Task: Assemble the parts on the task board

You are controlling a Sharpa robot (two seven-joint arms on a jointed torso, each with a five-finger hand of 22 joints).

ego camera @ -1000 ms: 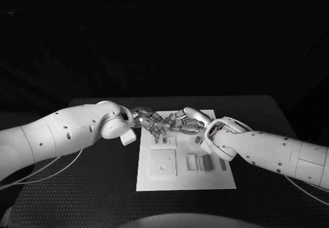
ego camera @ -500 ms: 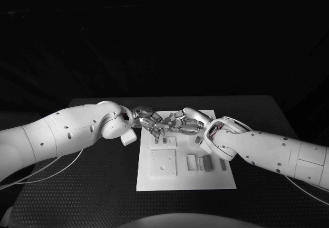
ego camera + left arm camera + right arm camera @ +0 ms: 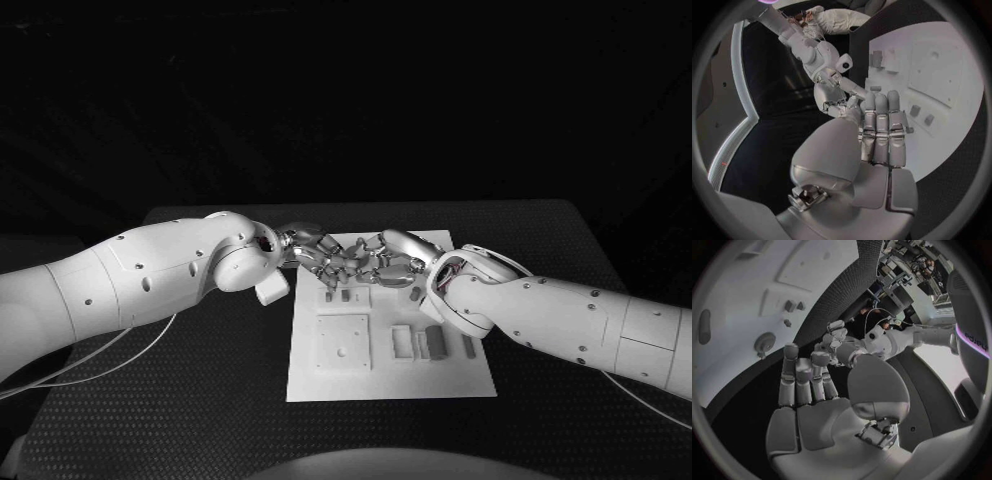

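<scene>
Black, finely textured matting covers the table (image 3: 173, 400) under my arms, with darkness beyond its far edge. On it lies the white task board (image 3: 389, 385), its small grey parts (image 3: 433, 343) sitting on both its left and right sides. My left hand (image 3: 320, 255) and right hand (image 3: 387, 258) meet fingertip to fingertip above the board's far end; I cannot tell whether either grasps anything there.
</scene>
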